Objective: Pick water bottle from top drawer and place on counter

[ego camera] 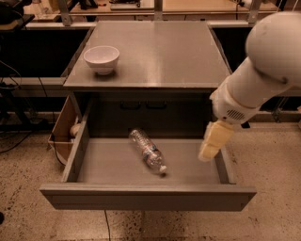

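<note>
The water bottle (147,150) lies on its side in the open top drawer (117,164), near the middle, its white cap pointing to the front right. The drawer is pulled fully out below the grey counter (155,52). My white arm reaches in from the upper right. My gripper (214,141) hangs over the drawer's right side, to the right of the bottle and apart from it. It holds nothing that I can see.
A white round bowl (101,58) stands on the counter's left side. A brown cardboard box (61,134) sits on the floor left of the drawer. Pale wooden workbenches (202,7) run behind the cabinet. Cables hang at the far left.
</note>
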`<control>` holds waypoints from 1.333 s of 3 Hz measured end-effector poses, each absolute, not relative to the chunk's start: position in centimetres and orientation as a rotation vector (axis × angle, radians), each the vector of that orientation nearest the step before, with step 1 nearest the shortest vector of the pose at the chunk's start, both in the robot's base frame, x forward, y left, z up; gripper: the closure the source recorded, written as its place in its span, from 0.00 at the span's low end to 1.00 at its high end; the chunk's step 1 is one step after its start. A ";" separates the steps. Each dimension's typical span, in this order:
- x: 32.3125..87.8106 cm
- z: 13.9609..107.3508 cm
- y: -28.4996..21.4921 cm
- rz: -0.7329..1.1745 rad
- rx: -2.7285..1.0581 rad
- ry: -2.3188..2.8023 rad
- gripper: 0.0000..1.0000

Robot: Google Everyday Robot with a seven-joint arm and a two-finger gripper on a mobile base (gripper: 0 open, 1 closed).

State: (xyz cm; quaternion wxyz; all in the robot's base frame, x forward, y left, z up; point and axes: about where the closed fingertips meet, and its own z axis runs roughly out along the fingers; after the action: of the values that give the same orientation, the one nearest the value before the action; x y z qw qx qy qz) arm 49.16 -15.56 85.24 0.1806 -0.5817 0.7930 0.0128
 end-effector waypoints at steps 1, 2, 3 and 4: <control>49.5 81.0 -12.0 0.099 -1.623 2.265 0.00; 49.6 77.6 -8.2 0.152 -1.618 2.294 0.00; 49.6 77.6 -8.2 0.152 -1.618 2.294 0.00; 49.9 76.9 -7.6 0.171 -1.566 2.310 0.00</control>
State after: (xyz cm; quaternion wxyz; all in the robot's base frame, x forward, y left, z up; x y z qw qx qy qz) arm 49.92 -7.65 76.86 0.1718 -0.5518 0.8138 0.0603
